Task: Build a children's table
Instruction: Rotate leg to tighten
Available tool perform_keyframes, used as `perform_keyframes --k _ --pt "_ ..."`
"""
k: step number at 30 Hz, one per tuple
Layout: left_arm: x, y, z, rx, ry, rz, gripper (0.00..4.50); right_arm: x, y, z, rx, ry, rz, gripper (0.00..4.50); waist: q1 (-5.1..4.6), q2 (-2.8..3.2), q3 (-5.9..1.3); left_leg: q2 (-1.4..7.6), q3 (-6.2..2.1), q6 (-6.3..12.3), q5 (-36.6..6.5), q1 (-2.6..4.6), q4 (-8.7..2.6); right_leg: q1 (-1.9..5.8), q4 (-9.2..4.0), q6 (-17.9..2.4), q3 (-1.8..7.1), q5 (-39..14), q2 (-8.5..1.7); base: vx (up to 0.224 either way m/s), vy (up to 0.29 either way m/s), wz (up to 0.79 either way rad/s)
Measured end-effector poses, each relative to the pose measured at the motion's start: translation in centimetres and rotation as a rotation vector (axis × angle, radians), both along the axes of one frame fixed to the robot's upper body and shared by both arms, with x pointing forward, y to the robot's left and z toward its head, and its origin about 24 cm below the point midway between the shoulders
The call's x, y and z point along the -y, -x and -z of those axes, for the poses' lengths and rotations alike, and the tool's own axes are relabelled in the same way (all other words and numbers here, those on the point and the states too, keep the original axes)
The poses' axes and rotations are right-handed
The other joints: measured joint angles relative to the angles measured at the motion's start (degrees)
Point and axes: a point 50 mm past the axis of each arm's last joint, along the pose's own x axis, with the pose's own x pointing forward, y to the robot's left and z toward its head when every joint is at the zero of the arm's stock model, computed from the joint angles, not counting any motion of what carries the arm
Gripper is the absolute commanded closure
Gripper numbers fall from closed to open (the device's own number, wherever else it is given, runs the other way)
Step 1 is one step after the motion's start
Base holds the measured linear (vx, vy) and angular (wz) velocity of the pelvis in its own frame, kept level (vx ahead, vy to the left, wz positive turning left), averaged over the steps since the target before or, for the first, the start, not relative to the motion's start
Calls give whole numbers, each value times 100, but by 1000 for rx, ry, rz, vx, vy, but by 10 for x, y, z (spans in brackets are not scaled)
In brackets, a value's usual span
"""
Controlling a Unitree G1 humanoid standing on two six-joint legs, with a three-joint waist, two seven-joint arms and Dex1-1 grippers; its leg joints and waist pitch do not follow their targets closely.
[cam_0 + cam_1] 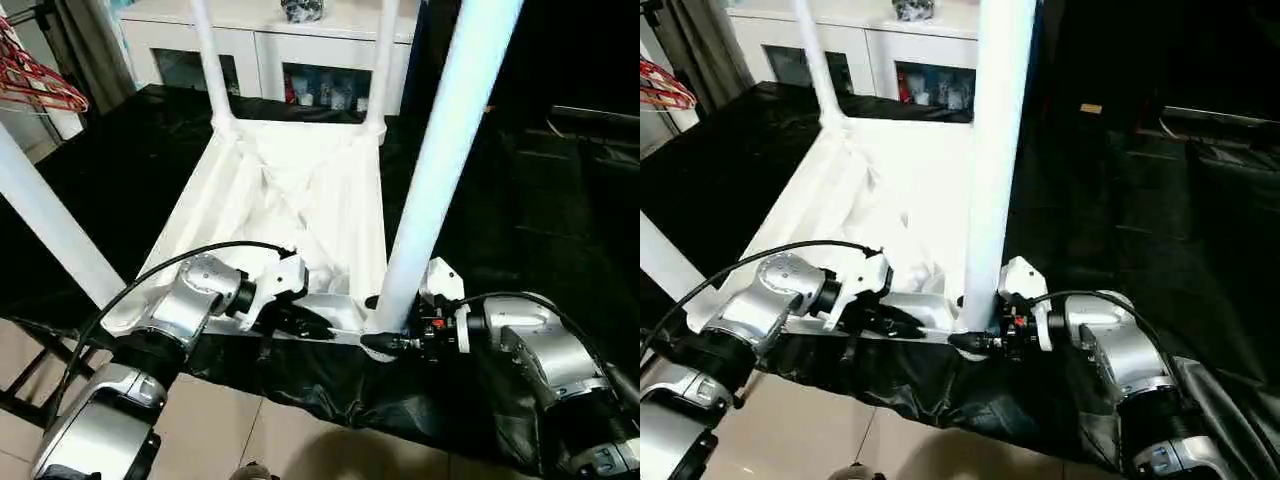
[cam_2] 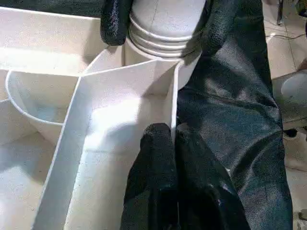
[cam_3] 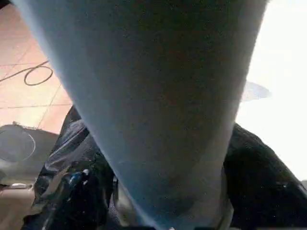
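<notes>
Looks like the last leg is going in. The tabletop (image 1: 300,200) lies upside down on the black sheet (image 1: 520,220), three legs already standing in their sockets. The right gripper (image 1: 385,343) has its fingers around the base of the near leg (image 1: 440,160) at the corner socket, seemingly gripping it. The left gripper (image 2: 175,143) is pinched on the rim beside it, steadying the top. Next up, I'd guess: twist the leg home while the left holds firm.
</notes>
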Motion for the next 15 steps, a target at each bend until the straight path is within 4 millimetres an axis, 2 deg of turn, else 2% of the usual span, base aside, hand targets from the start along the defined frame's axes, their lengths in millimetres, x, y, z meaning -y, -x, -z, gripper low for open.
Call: perform_keyframes --k 4,11,15 --pt "0 0 0 1 1 6 450 0 1 1 -4 -5 1 189 2 -1 0 0 1 0 0 -1 0 0 -1 1 -1 -1 0 0 0 0" --pt "1 0 1 3 4 1 450 -2 3 3 -11 -28 18 191 18 -3 -2 0 1 0 0 0 2 2 1 1 -1 -1 0 0 0 0" --pt "8 -10 2 63 5 -128 450 -5 -9 10 19 -81 259 191 -44 -31 -4 -2 -2 -13 7 15 13 4 30 -1 5 2 -2 0 0 0"
